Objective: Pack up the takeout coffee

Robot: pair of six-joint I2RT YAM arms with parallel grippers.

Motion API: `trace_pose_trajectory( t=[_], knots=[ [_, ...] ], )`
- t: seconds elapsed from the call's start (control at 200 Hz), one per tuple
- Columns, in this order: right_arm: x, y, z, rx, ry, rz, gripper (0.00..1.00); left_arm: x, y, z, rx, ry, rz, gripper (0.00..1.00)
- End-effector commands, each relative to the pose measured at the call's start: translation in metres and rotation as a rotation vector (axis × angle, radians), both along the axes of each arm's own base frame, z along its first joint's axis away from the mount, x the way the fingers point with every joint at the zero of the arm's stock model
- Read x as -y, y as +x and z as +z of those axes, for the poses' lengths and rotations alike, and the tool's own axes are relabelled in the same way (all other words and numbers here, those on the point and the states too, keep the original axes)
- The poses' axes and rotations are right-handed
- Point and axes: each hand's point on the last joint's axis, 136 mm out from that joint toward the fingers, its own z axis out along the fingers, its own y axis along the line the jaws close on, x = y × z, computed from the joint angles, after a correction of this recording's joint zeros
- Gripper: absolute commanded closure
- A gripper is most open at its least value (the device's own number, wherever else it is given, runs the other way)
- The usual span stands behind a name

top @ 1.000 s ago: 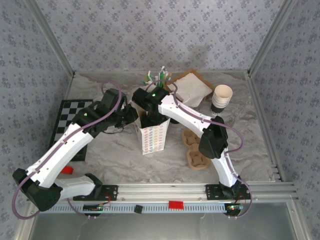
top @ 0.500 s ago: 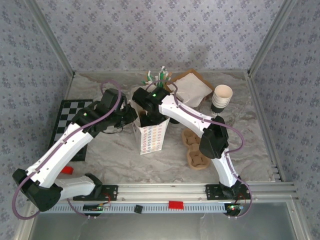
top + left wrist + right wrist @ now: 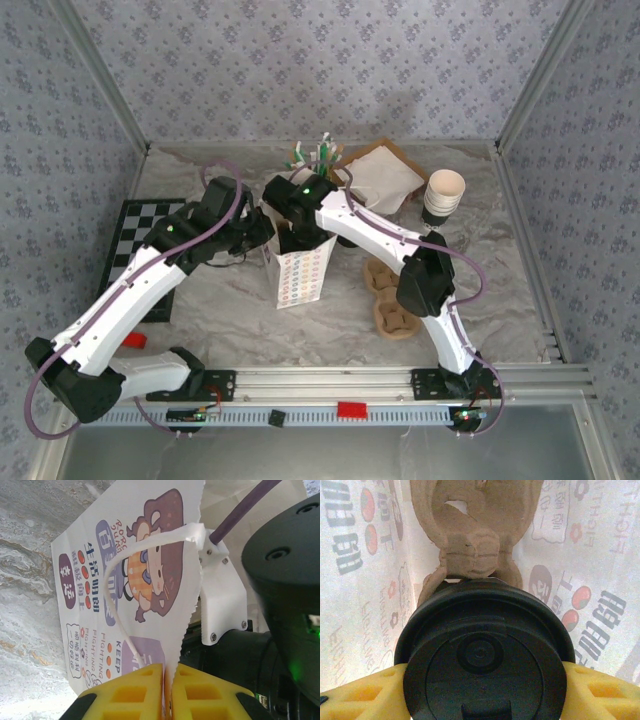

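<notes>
Evidently the step in hand was seating the coffee in the bag. The right gripper [image 3: 482, 697] was clamped on the lidded cup [image 3: 482, 660], one yellow finger at each side. The cup hung inside the paper bag [image 3: 300, 275], above the brown pulp carrier [image 3: 470, 535] at the bottom; whether the two touched could not be told. The left gripper [image 3: 167, 680] had its jaws pinched together on the bag's serrated rim, beside the white handle [image 3: 106, 595], apparently to hold the mouth open. Seen from above, the right arm arched over with its wrist pointing down into the bag, and the left arm stretched in to the rim. The next move, by my judgement, called for sinking the cup straight into a carrier well, then releasing it without snagging the walls.
</notes>
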Motion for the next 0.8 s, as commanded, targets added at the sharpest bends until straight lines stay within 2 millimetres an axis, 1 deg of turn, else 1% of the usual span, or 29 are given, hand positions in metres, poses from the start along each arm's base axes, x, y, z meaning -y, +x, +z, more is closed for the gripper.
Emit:
trace_pose_trajectory(
  t=[0.0,0.215,0.33,0.435,0.52,0.585,0.64,0.73,0.795],
  knots=[
    [-0.022,-0.014,-0.070,-0.103,-0.041,0.043,0.43,0.000,-0.003,-0.004,-0.022,0.008,-0.015,0.88],
    [-0.020,-0.019,-0.086,-0.129,-0.075,0.045,0.43,-0.002,-0.004,-0.006,-0.025,0.007,-0.010,0.87],
    [-0.017,-0.021,-0.084,-0.132,-0.087,0.048,0.41,-0.004,-0.004,-0.005,-0.023,0.004,-0.006,0.86],
    [-0.010,-0.018,-0.083,-0.115,-0.111,0.040,0.40,-0.005,-0.004,-0.006,-0.025,0.004,-0.002,0.84],
    [-0.006,-0.020,-0.093,-0.121,-0.125,0.037,0.40,-0.005,-0.004,-0.006,-0.025,0.004,-0.001,0.82],
    [-0.007,-0.021,-0.102,-0.132,-0.125,0.036,0.40,-0.005,-0.005,-0.006,-0.028,0.003,-0.002,0.82],
    [-0.008,-0.024,-0.106,-0.140,-0.131,0.038,0.40,-0.005,-0.005,-0.004,-0.024,-0.001,0.000,0.81],
    [-0.010,-0.023,-0.104,-0.139,-0.125,0.040,0.39,-0.004,-0.005,0.002,-0.013,-0.025,-0.003,0.75],
    [-0.010,-0.019,-0.097,-0.120,-0.134,0.037,0.38,-0.003,-0.005,0.007,-0.007,-0.040,-0.007,0.74]
  ],
)
